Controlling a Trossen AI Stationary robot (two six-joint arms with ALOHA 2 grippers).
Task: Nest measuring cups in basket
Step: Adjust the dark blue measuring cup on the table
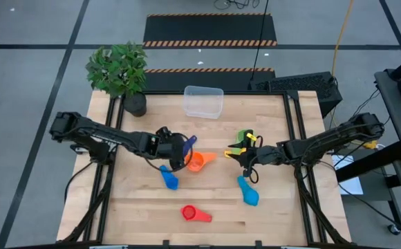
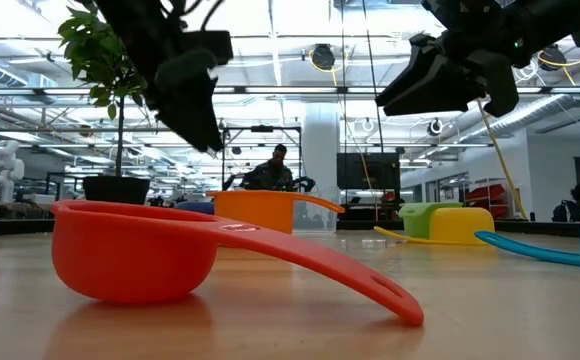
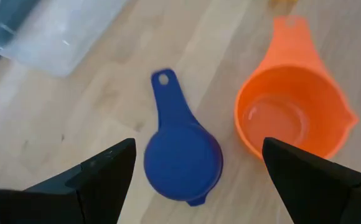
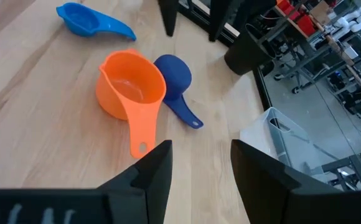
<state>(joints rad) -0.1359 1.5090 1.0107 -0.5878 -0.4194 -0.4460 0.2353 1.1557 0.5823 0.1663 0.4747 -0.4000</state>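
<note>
My left gripper (image 3: 197,149) hangs open above a dark blue measuring cup (image 3: 183,155), which lies mouth down on the table with one finger to either side, clear of it. Beside it an orange cup (image 3: 289,121) stands upright. My right gripper (image 4: 200,155) is open with nothing between its fingers, raised near the green cup (image 1: 244,135) and yellow cup (image 2: 465,225). A red cup (image 1: 193,213), a blue cup (image 1: 169,178) and a light blue cup (image 1: 249,192) lie nearer the front edge. The clear basket (image 1: 202,102) stands at the far edge.
A potted plant (image 1: 121,72) stands at the table's far left corner, left of the basket. Bare wood lies between the basket and the cups. Metal rails (image 1: 297,138) run along the table's sides.
</note>
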